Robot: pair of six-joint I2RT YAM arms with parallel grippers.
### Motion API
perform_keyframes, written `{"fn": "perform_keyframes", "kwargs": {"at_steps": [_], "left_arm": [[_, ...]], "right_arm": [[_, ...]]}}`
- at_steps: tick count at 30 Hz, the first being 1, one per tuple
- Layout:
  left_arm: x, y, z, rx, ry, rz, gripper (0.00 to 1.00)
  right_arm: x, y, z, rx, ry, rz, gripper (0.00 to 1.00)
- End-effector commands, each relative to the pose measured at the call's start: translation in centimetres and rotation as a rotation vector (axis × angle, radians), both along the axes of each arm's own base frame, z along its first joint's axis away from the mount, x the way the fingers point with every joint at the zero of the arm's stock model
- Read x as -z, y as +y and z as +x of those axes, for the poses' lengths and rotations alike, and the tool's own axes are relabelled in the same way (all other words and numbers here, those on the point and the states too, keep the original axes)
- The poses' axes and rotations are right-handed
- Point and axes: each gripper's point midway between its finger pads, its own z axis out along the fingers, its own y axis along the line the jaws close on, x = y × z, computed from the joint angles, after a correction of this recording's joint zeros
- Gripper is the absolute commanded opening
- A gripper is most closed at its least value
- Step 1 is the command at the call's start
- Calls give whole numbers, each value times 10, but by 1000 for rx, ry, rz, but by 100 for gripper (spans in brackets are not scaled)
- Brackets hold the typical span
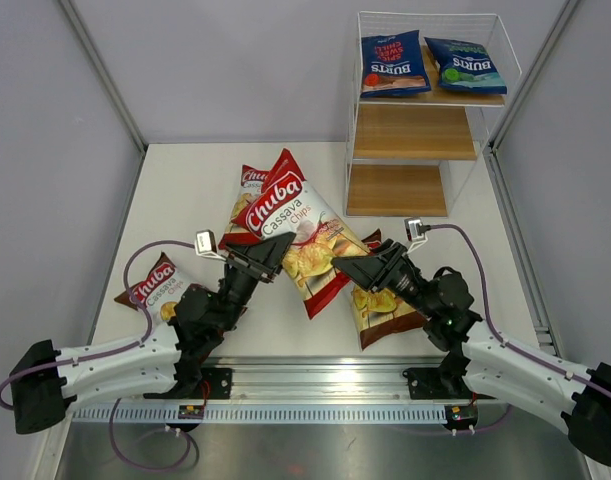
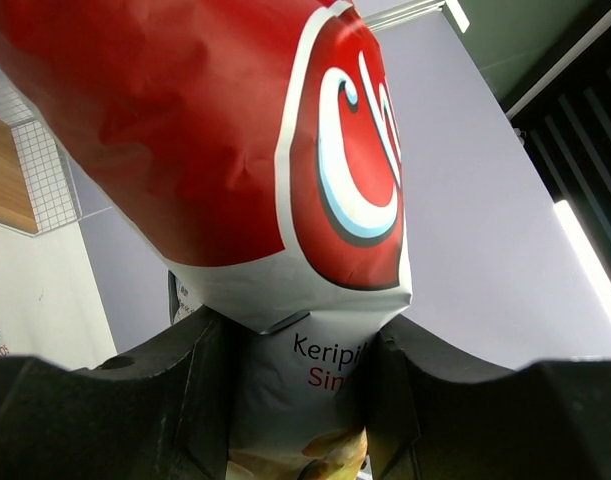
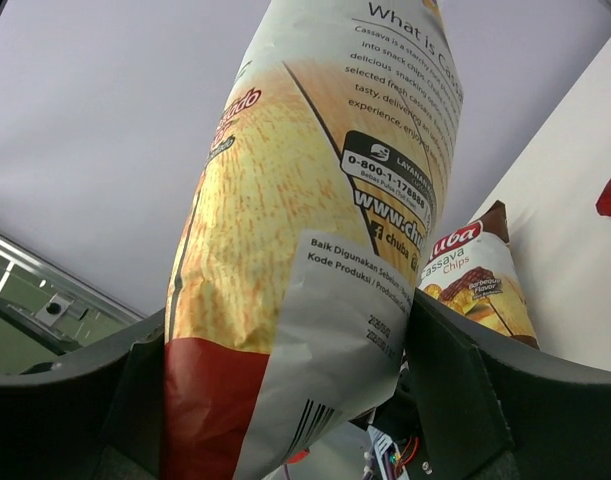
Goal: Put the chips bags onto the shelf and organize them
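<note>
My left gripper holds one large red-and-white Chuba bag (image 1: pixel 293 222) raised over the table's middle. My left gripper (image 1: pixel 273 256) is shut on its left lower edge; in the left wrist view the bag (image 2: pixel 285 150) fills the space between the jaws (image 2: pixel 300 350). My right gripper (image 1: pixel 351 266) is closing on its right lower edge, and the right wrist view shows the bag's printed back (image 3: pixel 305 230). A second red-and-white bag (image 1: pixel 252 179) lies behind it. One brown bag (image 1: pixel 153 287) lies at the left, another (image 1: pixel 383 303) under the right arm. Two blue Burts bags (image 1: pixel 393 62) (image 1: pixel 466 64) lie on the top tier of the shelf (image 1: pixel 415 131).
The shelf stands at the far right against the back wall; its middle tier and bottom tier (image 1: pixel 396 190) hold nothing. Grey walls close in the table left and right. A metal rail (image 1: pixel 315 380) runs along the near edge. The left brown bag also shows in the right wrist view (image 3: pixel 475 285).
</note>
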Motion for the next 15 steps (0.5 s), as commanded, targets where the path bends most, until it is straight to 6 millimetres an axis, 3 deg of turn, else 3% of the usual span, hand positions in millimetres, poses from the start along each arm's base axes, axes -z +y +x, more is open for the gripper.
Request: {"fn": "perform_keyframes", "kwargs": {"at_steps": [1,8,11,15], "left_arm": [[-17,-8,-20,65,-63,-61,45],[-13,-15,-28,84,-68,-50,45],[-6,-13,-30,77,-54,-49,46],[7,-9,-30,70,-25,-46,61]], "right_arm": [[-25,-17,14,117,-16,108,79],[-18,-23,20,166,5,108,71],[-18,-27,21,189,-10,102,59],[-17,-32,20,213,-35,95,49]]}}
